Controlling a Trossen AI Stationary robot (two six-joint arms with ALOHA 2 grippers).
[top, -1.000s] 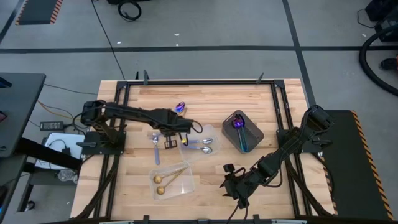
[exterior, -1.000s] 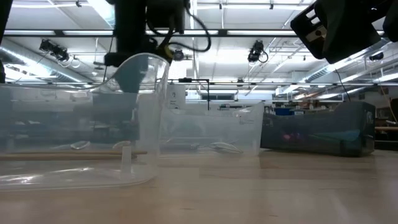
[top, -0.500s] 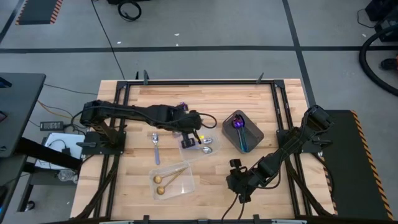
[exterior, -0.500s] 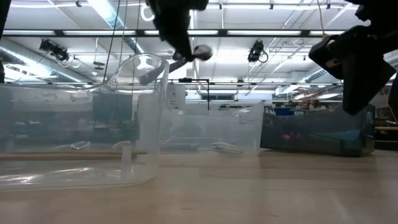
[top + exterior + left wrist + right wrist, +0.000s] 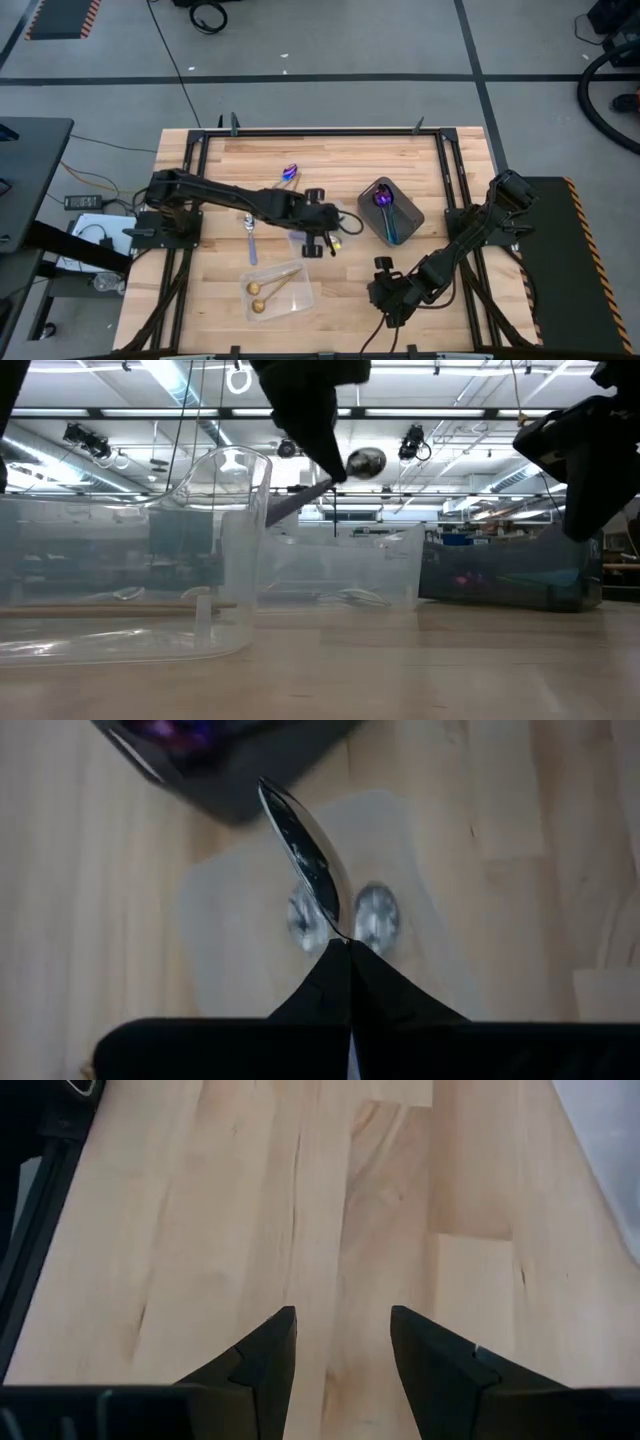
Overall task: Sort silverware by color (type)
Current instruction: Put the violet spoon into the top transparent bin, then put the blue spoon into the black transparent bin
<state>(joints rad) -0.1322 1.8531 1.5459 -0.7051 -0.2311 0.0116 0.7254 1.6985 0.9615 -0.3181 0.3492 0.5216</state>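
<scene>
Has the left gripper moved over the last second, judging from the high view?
Yes. The left gripper, shut on a silver spoon, has moved toward the dark grey tray, from beside the loose spoon on the table to above the clear tray holding silver spoons.

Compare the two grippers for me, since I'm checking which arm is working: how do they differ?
The left gripper has its fingers shut on a silver spoon above the clear tray; the right gripper has its fingers open and holds nothing. The left reaches to mid-table; the right waits near the table's front edge. Both have dark fingers.
</scene>
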